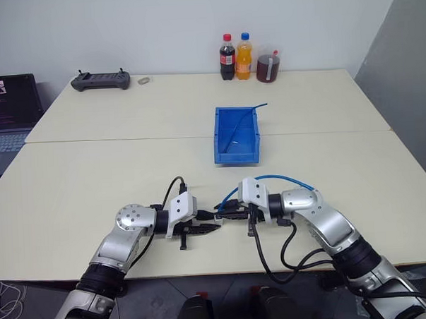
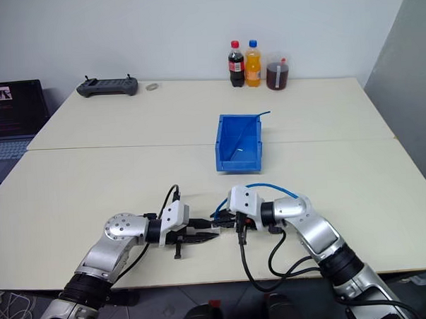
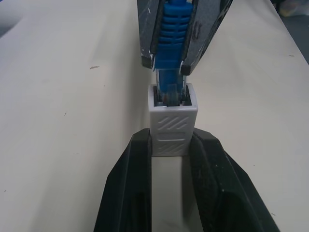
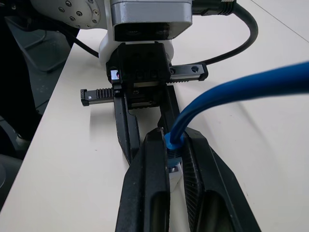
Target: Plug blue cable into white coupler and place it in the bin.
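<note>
- Head stereo pair: looks forward and down from above; table (image 1: 94, 200) fills mid-frame, bin (image 1: 236, 135) at centre.
- Left wrist view: close-up along its fingers (image 3: 128, 183) onto the white coupler (image 3: 171, 126).
- Right wrist view: close-up facing the left gripper (image 4: 145, 130).
- Both wrist views share the meeting point.

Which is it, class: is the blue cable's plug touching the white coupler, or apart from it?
Touching. The left wrist view shows the blue cable with its plug end inside the opening of the white coupler.
</note>
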Action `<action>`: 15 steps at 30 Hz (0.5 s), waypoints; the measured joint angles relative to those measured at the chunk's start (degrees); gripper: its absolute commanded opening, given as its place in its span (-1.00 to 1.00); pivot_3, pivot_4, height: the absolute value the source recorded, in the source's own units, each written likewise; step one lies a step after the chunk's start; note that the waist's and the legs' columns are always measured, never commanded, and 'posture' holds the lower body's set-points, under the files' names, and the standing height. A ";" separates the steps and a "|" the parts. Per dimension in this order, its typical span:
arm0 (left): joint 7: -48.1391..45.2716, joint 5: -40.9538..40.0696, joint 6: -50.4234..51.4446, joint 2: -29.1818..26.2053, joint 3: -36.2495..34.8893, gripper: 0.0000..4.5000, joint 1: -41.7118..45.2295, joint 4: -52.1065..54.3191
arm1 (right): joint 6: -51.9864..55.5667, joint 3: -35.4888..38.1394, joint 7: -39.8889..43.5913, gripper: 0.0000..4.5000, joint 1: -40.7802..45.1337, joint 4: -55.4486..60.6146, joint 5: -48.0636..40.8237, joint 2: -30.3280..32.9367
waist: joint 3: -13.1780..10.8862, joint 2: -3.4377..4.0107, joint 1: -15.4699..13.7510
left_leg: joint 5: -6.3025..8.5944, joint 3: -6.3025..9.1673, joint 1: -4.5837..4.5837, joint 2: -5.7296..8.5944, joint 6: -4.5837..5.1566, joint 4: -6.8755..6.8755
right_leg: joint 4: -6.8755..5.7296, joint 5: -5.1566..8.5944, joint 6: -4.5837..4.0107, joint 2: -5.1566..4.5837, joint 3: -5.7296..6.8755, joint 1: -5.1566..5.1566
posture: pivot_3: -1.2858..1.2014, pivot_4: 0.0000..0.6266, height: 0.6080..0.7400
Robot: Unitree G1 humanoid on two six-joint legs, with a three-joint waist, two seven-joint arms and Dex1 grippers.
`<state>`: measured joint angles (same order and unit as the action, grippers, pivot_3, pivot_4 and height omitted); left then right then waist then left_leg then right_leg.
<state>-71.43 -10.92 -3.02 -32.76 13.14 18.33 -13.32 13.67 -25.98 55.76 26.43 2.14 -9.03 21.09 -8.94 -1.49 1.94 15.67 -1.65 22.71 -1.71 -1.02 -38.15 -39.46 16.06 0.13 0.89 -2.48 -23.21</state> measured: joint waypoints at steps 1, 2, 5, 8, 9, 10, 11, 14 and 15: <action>0.02 -0.01 0.00 -0.02 -0.01 -0.65 -0.02 0.00 | -0.24 -0.04 0.06 -0.95 0.04 -0.21 0.03 -0.06 | 0.00 0.00 0.00 | 0.00 0.00 -0.01 0.00 0.00 0.00 | 0.00 0.00 0.00 0.00 0.00 0.00 | 0.03 -0.52 1.00; 0.05 -0.02 -0.01 -0.09 -0.04 -0.65 -0.09 0.04 | -0.88 -0.17 0.23 -0.95 0.18 -1.01 0.26 -0.23 | 0.01 0.00 0.03 | 0.00 0.00 -0.02 -0.01 0.00 0.01 | 0.00 0.00 0.00 0.01 0.00 0.00 | 0.03 -0.52 1.00; 0.20 -0.02 0.00 -0.30 -0.15 -0.65 -0.26 0.09 | -1.76 -0.83 0.92 -0.95 1.71 -2.94 1.28 -0.58 | 0.03 -0.01 0.19 | 0.00 -0.01 -0.08 -0.02 0.00 0.01 | -0.04 0.00 0.00 0.02 -0.01 0.04 | 0.03 -0.52 1.00; 0.67 -0.07 0.03 -0.65 -0.39 -0.65 -0.77 0.35 | -0.88 -0.85 1.81 -0.95 3.08 -4.91 1.12 -1.95 | 0.08 -0.03 0.42 | 0.00 -0.03 -0.18 -0.05 0.00 0.02 | -0.11 0.01 -0.02 0.03 -0.04 0.06 | 0.03 -0.52 1.00; 0.81 -0.05 0.08 -0.80 -0.39 -0.65 -0.83 0.42 | -0.54 -0.94 2.19 -0.95 3.59 -5.46 1.12 -2.20 | 0.10 -0.04 0.51 | 0.00 -0.03 -0.21 -0.05 0.00 0.03 | -0.15 0.02 -0.03 0.04 -0.04 0.07 | 0.03 -0.52 1.00; 1.02 0.00 0.11 -0.84 -0.43 -0.65 -1.09 0.63 | -0.53 -0.95 2.75 -0.95 3.78 -5.96 1.11 -2.33 | 0.17 -0.04 0.56 | 0.00 -0.03 -0.24 -0.06 0.00 0.03 | -0.18 0.04 -0.07 0.04 -0.03 0.08 | 0.03 -0.52 1.00; 1.28 0.05 0.14 -0.86 -0.53 -0.65 -1.45 0.94 | -0.53 -0.97 3.09 -0.95 3.81 -6.28 1.09 -2.47 | 0.24 -0.05 0.62 | 0.00 -0.03 -0.27 -0.05 0.00 0.04 | -0.21 0.07 -0.11 0.04 -0.03 0.09 | 0.03 -0.52 1.00; 1.88 0.11 0.23 -1.10 -0.72 -0.65 -2.21 1.68 | -0.57 -1.00 3.56 -0.95 3.70 -6.88 1.07 -2.88 | 0.34 -0.07 0.81 | 0.00 -0.03 -0.31 -0.05 0.00 0.07 | -0.27 0.13 -0.20 0.04 -0.03 0.10 | 0.03 -0.52 1.00; 1.98 0.12 0.25 -1.19 -0.72 -0.65 -2.35 1.86 | -0.63 -1.00 3.63 -0.95 3.59 -6.89 1.07 -2.90 | 0.38 -0.06 0.85 | 0.00 -0.03 -0.33 -0.05 0.00 0.08 | -0.29 0.14 -0.22 0.04 -0.03 0.10 | 0.03 -0.52 1.00</action>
<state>-69.46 -10.80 -2.77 -33.95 12.42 15.98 -11.46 13.03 -26.98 59.40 30.03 -4.75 -7.96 18.19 -8.56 -1.56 2.80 15.67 -1.68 22.38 -1.76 -1.02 -38.07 -39.75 16.20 -0.09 0.93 -2.52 -23.11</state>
